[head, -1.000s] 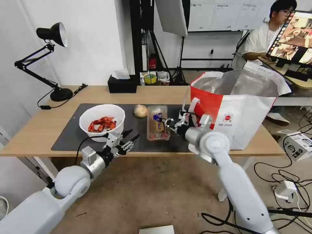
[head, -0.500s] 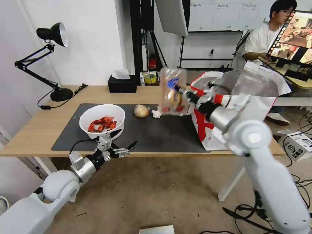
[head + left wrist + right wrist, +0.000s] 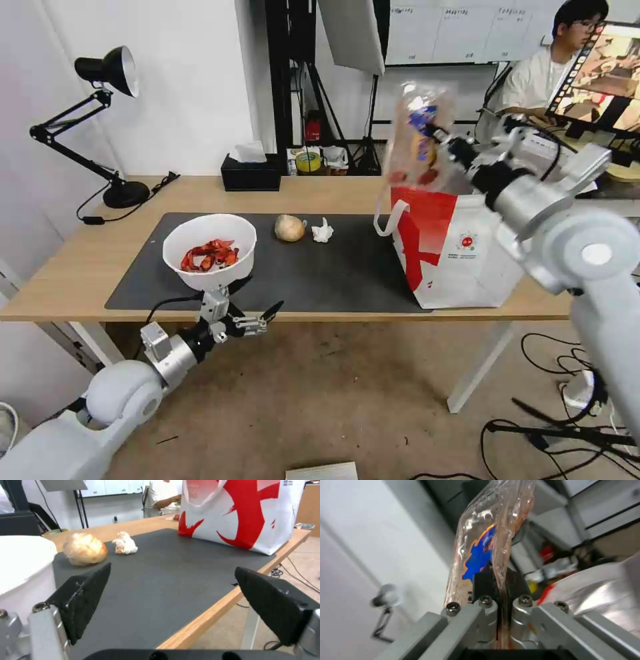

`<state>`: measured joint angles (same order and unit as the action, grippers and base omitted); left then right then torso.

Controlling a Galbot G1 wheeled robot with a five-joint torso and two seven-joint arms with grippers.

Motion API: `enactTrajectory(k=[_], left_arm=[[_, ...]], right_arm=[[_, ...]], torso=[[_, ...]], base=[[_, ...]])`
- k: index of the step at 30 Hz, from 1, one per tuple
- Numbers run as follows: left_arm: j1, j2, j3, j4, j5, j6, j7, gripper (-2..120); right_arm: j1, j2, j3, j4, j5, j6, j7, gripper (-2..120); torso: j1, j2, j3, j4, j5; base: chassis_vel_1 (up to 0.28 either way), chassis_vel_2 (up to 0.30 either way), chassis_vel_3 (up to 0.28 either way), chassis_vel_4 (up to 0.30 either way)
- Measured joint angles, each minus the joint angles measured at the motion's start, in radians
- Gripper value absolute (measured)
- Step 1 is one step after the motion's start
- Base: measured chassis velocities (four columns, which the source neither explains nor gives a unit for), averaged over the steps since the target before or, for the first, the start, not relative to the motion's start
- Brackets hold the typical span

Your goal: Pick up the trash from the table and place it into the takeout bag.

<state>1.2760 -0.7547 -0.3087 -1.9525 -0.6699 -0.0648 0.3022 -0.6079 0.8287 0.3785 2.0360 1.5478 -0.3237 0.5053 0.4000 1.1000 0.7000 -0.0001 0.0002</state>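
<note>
**Tray raised over bag mouth**

Since half a second ago the right gripper point(image 3: 437, 137) has carried the clear plastic tray point(image 3: 417, 143) up and rightward; it now hangs above the takeout bag point(image 3: 467, 247), over its near-left rim. The fingers are clamped on the tray's edge, tray upright and extending beyond the fingertips. The left gripper point(image 3: 250, 313) hovers at the table point(image 3: 67, 267) front edge, below the white bowl point(image 3: 209, 250), fingers apart. The tan ball point(image 3: 289, 228) and tissue wad point(image 3: 323, 231) lie side by side on the grey mat point(image 3: 333, 273), well apart from both grippers.
</note>
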Motion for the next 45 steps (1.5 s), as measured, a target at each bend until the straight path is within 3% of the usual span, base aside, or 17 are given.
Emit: enactTrajectory(k=[5,12,40,45], left_arm=[[-0.014,-0.006,0.017,-0.002,0.002,0.001,-0.004,100],[-0.045,-0.001,0.036,-0.002,0.003,0.003,-0.006,100],[-0.084,-0.01,0.081,0.016,0.008,0.01,-0.014,100],[-0.079,-0.013,0.082,0.016,0.011,0.012,-0.02,100]], right_arm=[[0.014,-0.028,-0.019,-0.095,-0.128,0.016,0.019,0],[0.006,-0.024,-0.03,-0.146,-0.195,0.015,0.0,0],[-0.103,0.02,-0.016,-0.122,-0.105,-0.011,0.011,0],[-0.095,0.024,-0.015,-0.124,-0.085,-0.018,0.01,18]], torso=[[0.0,0.0,0.0,0.0,0.0],[0.0,0.0,0.0,0.0,-0.0002],[0.0,0.0,0.0,0.0001,-0.0003],[0.0,0.0,0.0,0.0001,-0.0003]], base=[[0.0,0.0,0.0,0.0],[0.0,0.0,0.0,0.0],[0.0,0.0,0.0,0.0],[0.0,0.0,0.0,0.0]])
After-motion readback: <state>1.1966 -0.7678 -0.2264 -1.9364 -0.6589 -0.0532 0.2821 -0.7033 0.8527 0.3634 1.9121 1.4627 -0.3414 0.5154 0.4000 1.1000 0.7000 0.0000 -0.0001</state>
